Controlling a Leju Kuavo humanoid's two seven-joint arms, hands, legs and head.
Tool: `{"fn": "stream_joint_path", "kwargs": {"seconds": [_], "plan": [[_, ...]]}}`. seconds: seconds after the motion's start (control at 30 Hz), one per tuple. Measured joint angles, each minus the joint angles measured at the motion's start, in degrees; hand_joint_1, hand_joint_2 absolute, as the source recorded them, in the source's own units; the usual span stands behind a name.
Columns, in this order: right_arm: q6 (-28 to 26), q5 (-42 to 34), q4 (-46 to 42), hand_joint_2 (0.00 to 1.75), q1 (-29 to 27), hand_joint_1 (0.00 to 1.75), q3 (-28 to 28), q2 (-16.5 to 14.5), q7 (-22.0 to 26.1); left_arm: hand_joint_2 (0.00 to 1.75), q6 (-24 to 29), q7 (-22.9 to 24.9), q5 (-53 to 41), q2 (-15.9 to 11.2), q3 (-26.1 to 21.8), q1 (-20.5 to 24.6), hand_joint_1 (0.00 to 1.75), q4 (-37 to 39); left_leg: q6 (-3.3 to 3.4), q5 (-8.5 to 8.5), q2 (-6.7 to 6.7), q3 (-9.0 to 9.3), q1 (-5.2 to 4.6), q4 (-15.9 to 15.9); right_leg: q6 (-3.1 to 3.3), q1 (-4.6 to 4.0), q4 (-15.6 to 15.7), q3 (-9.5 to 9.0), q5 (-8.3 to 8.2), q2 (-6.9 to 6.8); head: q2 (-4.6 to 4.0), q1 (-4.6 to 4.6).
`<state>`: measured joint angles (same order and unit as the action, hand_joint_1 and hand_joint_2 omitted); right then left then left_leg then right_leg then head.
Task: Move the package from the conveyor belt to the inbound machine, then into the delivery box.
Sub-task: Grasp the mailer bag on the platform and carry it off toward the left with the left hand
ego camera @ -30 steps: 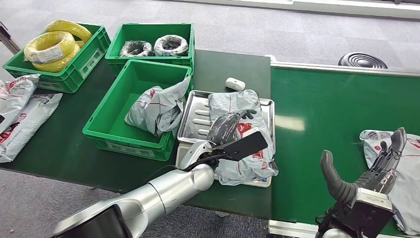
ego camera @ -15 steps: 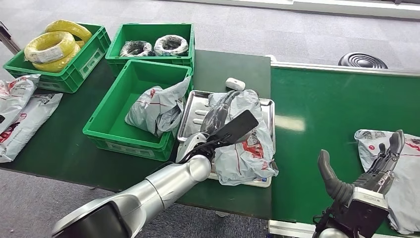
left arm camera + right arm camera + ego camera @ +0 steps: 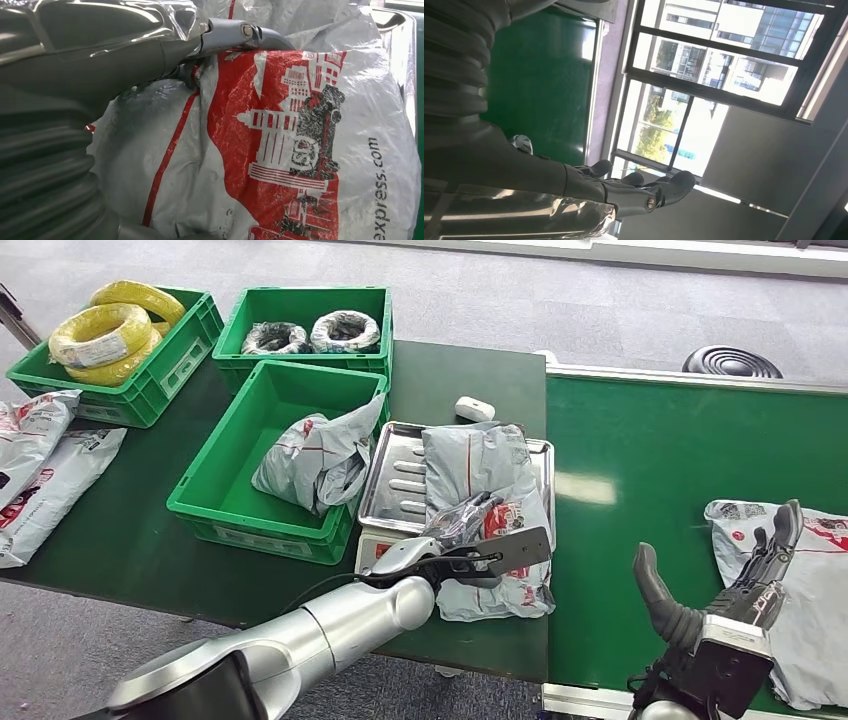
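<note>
Left hand on the package at the metal tray; right hand held free over the belt.

The grey-and-red package (image 3: 487,508) lay on the metal tray (image 3: 395,475) of the weighing machine, its near end hanging over the tray's front edge. The left hand (image 3: 462,538) rested on that near end, fingers (image 3: 240,34) pressed into the plastic, though whether they actually gripped it could not be told. The right hand (image 3: 745,580) hovered above the green conveyor belt (image 3: 640,440) with thumb and fingers spread and nothing in them, just beside a second package (image 3: 810,590) lying on the belt. Left of the tray stood a green box (image 3: 235,455) holding another bag (image 3: 320,455), with two more crates (image 3: 180,350) behind it holding coiled cable.
</note>
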<state>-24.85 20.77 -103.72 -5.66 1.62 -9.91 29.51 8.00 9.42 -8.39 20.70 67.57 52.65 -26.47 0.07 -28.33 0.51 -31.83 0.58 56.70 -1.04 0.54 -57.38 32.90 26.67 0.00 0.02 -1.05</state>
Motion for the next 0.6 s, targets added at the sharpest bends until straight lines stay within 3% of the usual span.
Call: {"fn": "stream_joint_path", "kwargs": {"seconds": [0.37, 0.5, 0.6], "plan": [[0.02, -0.03, 0.99, 1.75, 0.57, 0.00, -0.20, 0.09, 0.00, 1.75, -0.80, 0.86, -0.26, 0.00, 1.81, 0.52, 0.00, 1.35, 0.00, 0.00, 0.02, 0.01, 0.00, 0.00, 0.00, 0.00, 0.00, -0.01, 0.00, 0.00, 0.00, -0.01], [0.03, -0.04, 1.26, 1.75, 0.75, 0.00, -0.22, 0.12, 0.00, 1.75, -0.40, 0.68, -0.26, 0.00, 1.93, 0.52, 1.61, 1.63, 0.00, 0.00, 0.02, 0.02, 0.00, 0.00, 0.00, 0.00, 0.00, -0.02, 0.00, 0.00, 0.00, 0.00], [0.16, -0.11, 1.48, 1.75, 0.96, 0.00, -0.23, 0.14, -0.13, 1.75, 3.24, -1.03, -0.26, -0.01, 1.80, 0.50, 1.73, 1.93, 0.00, 0.00, 0.01, 0.02, 0.00, 0.00, 0.00, 0.00, 0.00, -0.02, 0.00, 0.00, 0.00, 0.00]]}}
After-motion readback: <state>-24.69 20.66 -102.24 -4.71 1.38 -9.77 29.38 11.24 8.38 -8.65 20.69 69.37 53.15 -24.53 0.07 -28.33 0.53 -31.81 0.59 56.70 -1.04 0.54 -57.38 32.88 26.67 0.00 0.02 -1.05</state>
